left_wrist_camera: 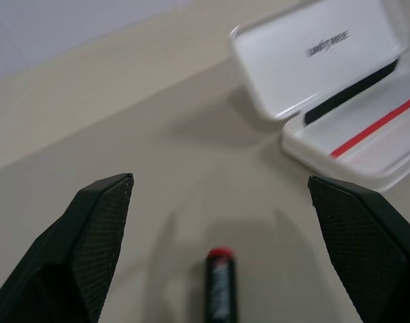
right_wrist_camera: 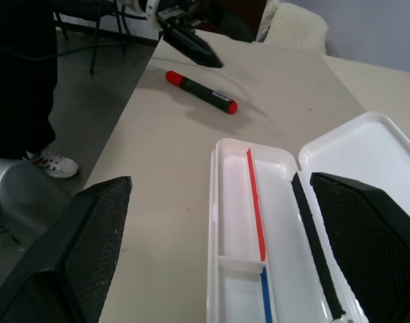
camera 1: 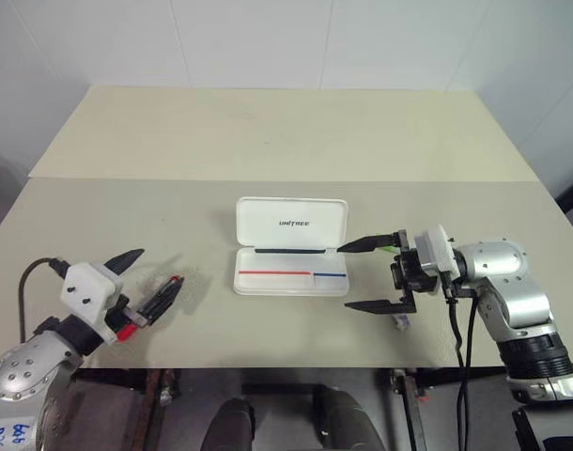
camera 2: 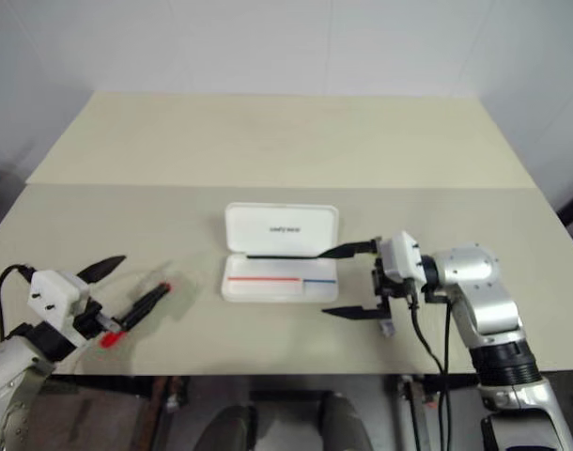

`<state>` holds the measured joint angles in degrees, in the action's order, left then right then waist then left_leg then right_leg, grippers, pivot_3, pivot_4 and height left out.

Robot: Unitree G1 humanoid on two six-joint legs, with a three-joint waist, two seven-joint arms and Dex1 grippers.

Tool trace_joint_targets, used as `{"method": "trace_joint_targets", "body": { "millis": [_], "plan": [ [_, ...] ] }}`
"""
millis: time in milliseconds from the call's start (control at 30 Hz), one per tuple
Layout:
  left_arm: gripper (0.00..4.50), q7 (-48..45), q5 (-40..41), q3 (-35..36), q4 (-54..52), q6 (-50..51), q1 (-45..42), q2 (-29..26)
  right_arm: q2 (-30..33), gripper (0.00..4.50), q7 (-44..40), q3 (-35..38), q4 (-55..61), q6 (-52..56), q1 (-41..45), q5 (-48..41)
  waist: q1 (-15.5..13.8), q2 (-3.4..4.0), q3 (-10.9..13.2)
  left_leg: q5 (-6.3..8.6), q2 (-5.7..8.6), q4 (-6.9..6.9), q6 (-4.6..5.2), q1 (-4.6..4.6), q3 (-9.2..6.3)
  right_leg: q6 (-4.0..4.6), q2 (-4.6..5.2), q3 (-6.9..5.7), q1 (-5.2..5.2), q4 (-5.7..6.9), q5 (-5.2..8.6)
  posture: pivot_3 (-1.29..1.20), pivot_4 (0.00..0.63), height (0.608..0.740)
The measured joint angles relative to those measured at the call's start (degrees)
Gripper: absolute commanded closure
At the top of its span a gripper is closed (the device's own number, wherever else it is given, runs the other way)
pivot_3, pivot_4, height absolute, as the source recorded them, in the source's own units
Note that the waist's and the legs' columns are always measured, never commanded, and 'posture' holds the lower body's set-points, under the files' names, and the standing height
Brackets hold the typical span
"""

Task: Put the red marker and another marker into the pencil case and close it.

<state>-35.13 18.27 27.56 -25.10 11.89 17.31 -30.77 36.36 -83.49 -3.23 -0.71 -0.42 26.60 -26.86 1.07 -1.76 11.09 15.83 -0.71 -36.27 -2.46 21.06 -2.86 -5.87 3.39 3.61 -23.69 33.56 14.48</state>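
Red marker [right_wrist_camera: 200, 92] lying flat on bench [camera 1: 268, 141], well left of pencil case [camera 1: 291, 247], long axis diagonal in the head views, one red end toward the case side, other red end toward the bench's near edge; slim round barrel, black middle, red ends. Sits just beside left tool [camera 1: 141, 279], not touching; left tool's black fingers [left_wrist_camera: 91, 229] spread wide, holding nothing, marker tip seen between them on the bench. Pencil case open at bench centre, long axis left to right, lid laid back away from robot with lettering showing, hinge as black strip, tray nearer with thin red and blue stripe; white hard plastic, rounded corners, glossy. Right tool [camera 1: 369, 275] just right of case, pointing toward it, fingers spread, gripping nothing; textured black pads. Glimpse of green [camera 1: 388, 248] behind right tool's upper finger, identity unclear. Small grey object [camera 1: 398, 321] on bench below right tool. Bench surface pale beige, matte, made of two slabs with a seam across. Walls white, panelled.
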Motion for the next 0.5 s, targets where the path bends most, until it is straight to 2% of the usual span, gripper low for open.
{"method": "trace_joint_targets", "body": {
  "millis": [167, 500],
  "plan": [
    [0.04, -0.06, -1.15, 1.79, 6.09, -2.10, 4.39, 0.18, -0.22, 0.00, 0.02, -0.05, -0.84, -0.69, 0.30, 0.13, 0.40, -0.03, 0.00, 0.02, -0.02, 0.03, -0.03, 0.04, -0.04, 0.05, 0.01, -0.04, -0.01, -0.04, 0.03, 0.00, 0.150, 0.740],
    [0.04, -4.26, 0.34, -1.75, 12.48, -0.68, 1.93, -0.81, -0.74, 0.00, 2.11, -0.09, 1.47, 0.42, 1.16, 0.29, 0.25, 0.03, -0.02, 0.04, -0.02, 0.01, -0.07, 0.01, -0.02, 0.06, 0.10, -0.07, 0.02, -0.02, 0.04, 0.00, 0.150, 0.740]
  ]
}}
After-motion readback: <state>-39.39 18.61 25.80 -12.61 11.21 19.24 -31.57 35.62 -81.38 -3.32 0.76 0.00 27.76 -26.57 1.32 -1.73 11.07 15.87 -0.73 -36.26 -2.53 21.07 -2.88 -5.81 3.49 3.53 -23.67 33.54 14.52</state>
